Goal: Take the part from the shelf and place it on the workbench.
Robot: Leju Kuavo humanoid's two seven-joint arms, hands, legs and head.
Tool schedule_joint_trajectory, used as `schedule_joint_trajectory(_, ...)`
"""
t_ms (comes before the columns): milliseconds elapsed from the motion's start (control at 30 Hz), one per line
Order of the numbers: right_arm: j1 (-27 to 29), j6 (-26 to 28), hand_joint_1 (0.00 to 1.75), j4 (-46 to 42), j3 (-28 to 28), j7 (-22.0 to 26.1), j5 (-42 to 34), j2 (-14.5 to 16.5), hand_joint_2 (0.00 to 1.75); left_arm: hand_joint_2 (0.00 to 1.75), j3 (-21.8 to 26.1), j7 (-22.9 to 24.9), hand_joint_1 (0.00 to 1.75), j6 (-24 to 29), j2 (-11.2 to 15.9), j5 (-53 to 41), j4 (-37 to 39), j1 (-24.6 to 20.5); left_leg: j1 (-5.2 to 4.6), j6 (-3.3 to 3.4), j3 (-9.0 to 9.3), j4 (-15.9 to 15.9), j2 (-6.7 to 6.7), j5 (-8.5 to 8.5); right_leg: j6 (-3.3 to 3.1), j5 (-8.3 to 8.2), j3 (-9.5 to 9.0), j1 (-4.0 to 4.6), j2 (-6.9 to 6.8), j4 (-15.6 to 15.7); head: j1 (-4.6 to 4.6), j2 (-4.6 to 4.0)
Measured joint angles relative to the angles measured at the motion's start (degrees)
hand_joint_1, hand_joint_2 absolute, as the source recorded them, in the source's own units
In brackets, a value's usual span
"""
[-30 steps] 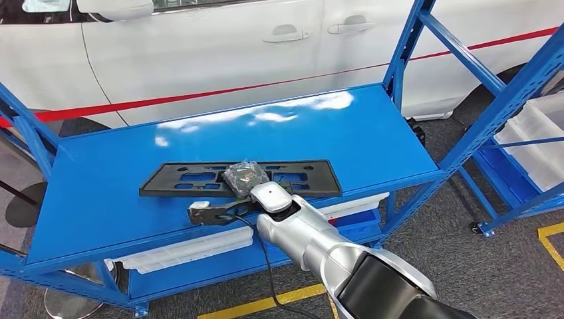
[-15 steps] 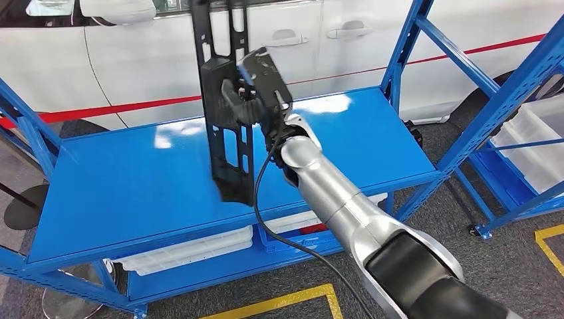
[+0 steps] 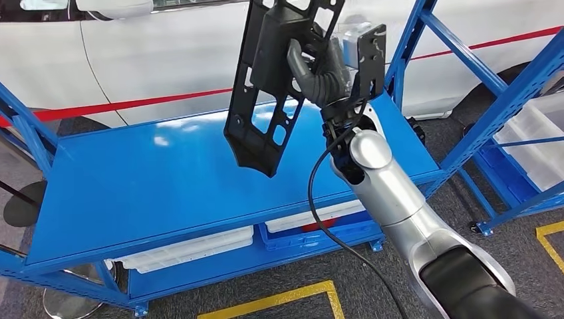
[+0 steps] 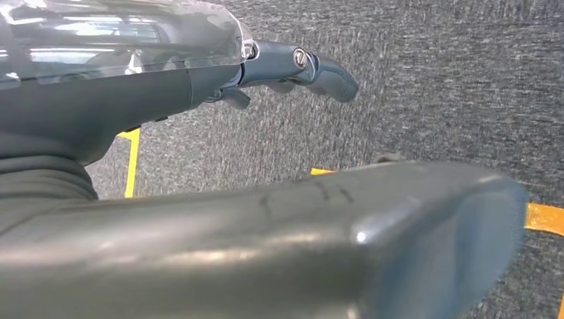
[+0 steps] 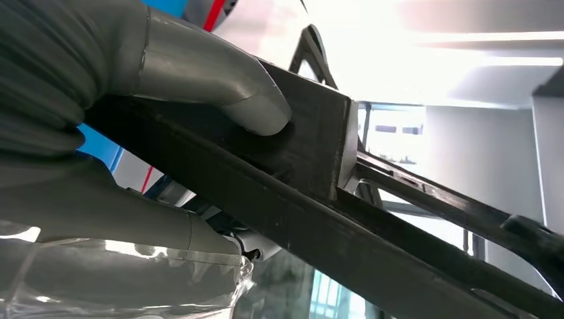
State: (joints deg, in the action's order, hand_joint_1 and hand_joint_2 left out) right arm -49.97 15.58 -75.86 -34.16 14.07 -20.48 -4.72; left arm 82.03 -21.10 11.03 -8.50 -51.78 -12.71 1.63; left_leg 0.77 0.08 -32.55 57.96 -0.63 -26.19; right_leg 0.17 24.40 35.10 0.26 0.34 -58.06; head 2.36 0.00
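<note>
The right hand (image 3: 318,66) is raised high above the blue shelf (image 3: 199,173), its fingers wrapped around a long black plastic part (image 3: 266,100) with slotted openings. The part hangs well clear of the shelf surface, tilted, its lower end pointing down over the middle of the shelf toward the far edge and its upper end running out of the head view at the top. In the right wrist view the thick grey thumb (image 5: 219,86) presses on a boxy block of the part (image 5: 292,173) while the other fingers close underneath.

A black cable (image 3: 319,206) loops down from the wrist along the silver forearm, crossing in front of the shelf's near edge. Behind the shelf stands a white car (image 3: 166,53) with a red stripe along its side, just beyond the far edge. A blue upright post (image 3: 406,46) of the shelf frame rises at the far right corner, close beside the raised hand. White plastic bins (image 3: 186,249) sit on the lower level under the shelf top, and another blue rack with a clear bin (image 3: 532,139) stands off to the right. Yellow floor tape (image 3: 273,302) runs along the grey carpet in front.

The left hand (image 4: 292,66) hangs over the grey carpet, holding nothing, its fingers loosely spread.
</note>
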Motion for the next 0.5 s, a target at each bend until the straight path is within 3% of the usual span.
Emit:
schedule_joint_trajectory(100,1.5,0.0,1.75,-2.3,0.7,0.2,-0.3,-0.7,1.75,0.00,0.2,-0.3,0.00,-0.2,0.3,0.2,0.0,0.0,-0.08,-0.74,-0.94,2.3,0.20,-1.88,-0.93,-0.15,-0.34,-0.57,-0.10,0.6,0.02,0.00)
schedule_joint_trajectory(200,4.7,0.0,1.75,-5.0,1.8,1.1,-0.7,-1.1,1.75,0.00,0.4,-0.4,0.00,-0.3,0.4,0.2,0.0,0.0,-0.03,-1.05,-5.94,12.9,0.30,-6.93,-1.53,-0.11,-0.56,-0.52,-0.33,0.7,0.04,0.00)
schedule_joint_trajectory(267,8.6,0.2,1.75,-7.6,2.8,2.8,0.8,-1.2,1.75,0.00,0.7,-0.4,0.00,-0.4,0.4,0.3,0.0,0.1,-0.02,-1.14,-7.76,16.3,0.30,-7.43,-1.60,-0.08,-0.59,-0.39,-0.47,0.5,0.04,0.00)
schedule_joint_trajectory(300,10.9,0.2,1.75,-9.2,3.4,3.7,2.1,-1.2,1.75,0.00,0.8,-0.4,0.00,-0.5,0.4,0.2,0.0,0.1,-0.02,-1.10,-7.05,14.6,0.31,-6.07,-1.57,-0.02,-0.60,-0.36,-0.48,0.4,0.04,0.00)
schedule_joint_trajectory(400,16.5,-0.6,1.75,-14.9,5.0,5.5,5.4,-1.1,1.75,0.00,1.0,-0.2,0.00,-0.7,0.4,0.0,0.0,0.1,-0.12,-0.57,-1.66,3.5,0.26,-0.93,-1.21,0.29,-0.47,-0.23,-0.33,-0.1,0.04,0.00)
schedule_joint_trajectory(433,17.9,-1.0,1.75,-16.5,5.4,5.7,6.0,-1.0,1.75,0.00,1.1,-0.2,0.00,-0.8,0.4,0.0,0.0,0.0,-0.20,-0.37,-0.64,1.4,0.22,-0.23,-0.97,0.31,-0.36,-0.17,-0.25,-0.3,0.03,0.00)
schedule_joint_trajectory(500,20.5,-2.1,1.75,-19.3,6.1,6.2,7.2,-1.0,1.75,0.00,1.2,-0.1,0.00,-1.2,0.4,-0.3,0.0,0.0,-0.37,0.04,-0.38,0.6,0.14,0.12,-0.35,0.10,-0.21,-0.15,-0.15,-0.4,0.02,0.00)
